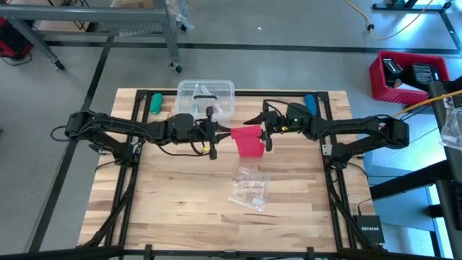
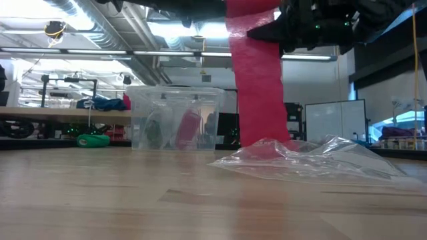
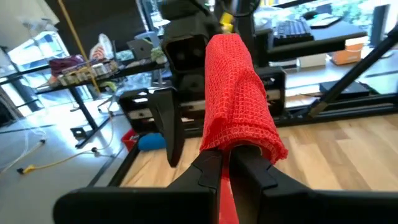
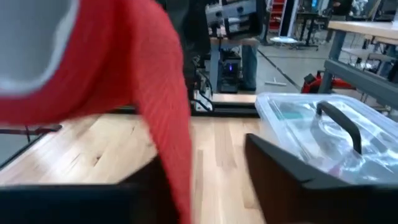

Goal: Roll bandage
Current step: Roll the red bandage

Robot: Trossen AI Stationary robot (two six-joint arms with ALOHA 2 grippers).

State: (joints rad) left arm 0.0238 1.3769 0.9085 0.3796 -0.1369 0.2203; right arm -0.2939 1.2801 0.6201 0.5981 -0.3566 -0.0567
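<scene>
From overhead I see both arms meeting over the middle of the desk (image 1: 180, 217), with the bandage (image 1: 249, 141) strung between them just in front of the clear box (image 1: 207, 97). The left pincer (image 1: 214, 132) is at the strip's left end and the right pincer (image 1: 266, 132) at its right end, but from above I can't read how either set of fingers stands.

The left wrist view settles one side: my left pincer (image 3: 225, 171) is closed tight on the bandage (image 3: 239, 99), the red mesh bunched and draped over the fingertips, with the other arm's dark fingers (image 3: 171, 127) just behind it.

The right wrist view shows red cloth (image 4: 143, 74) sweeping across close to the lens and one dark finger (image 4: 292, 171) to the side of it; whether the right pincer has bitten on the strip or merely brackets it, I cannot tell.

Only the low view shows the drop: the bandage (image 2: 257, 87) hangs as a straight band from the arms down to the desk, its foot behind a crumpled wrapper (image 2: 300, 160). The box (image 2: 177, 119) stands farther back, with a green roll (image 2: 92, 140) beside it.
</scene>
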